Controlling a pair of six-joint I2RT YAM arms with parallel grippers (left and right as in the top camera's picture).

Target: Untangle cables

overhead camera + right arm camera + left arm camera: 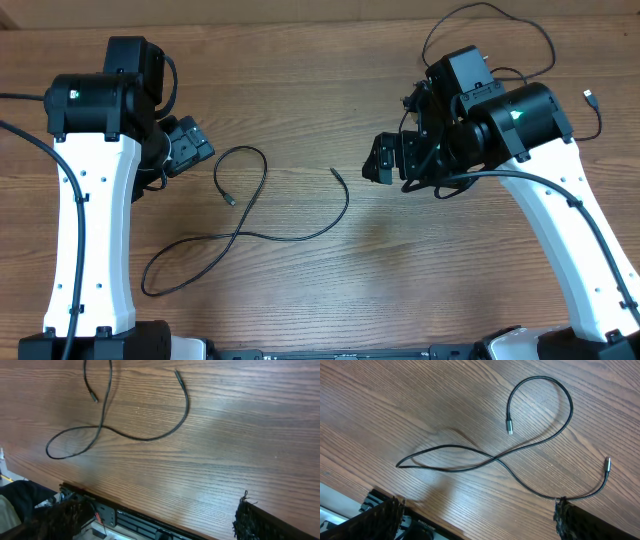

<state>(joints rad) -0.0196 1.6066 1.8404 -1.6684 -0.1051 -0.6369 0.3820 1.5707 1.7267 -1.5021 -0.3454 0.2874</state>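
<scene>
Overhead, cable [240, 232]: flat on table [330, 80], crossing itself once, just beside left claw [477, 505].
left claw: wide open, empty.
right claw [159, 502]: wide open, empty, opposite left claw, across cable.
risk: tugging one end may tighten the crossing.

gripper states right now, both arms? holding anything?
Left gripper: open, holding nothing.
Right gripper: open, holding nothing.

It looks like a robot lab to me: a white left arm [88, 240] and a white right arm [562, 235] stand at a plain wooden table [300, 80].
</scene>
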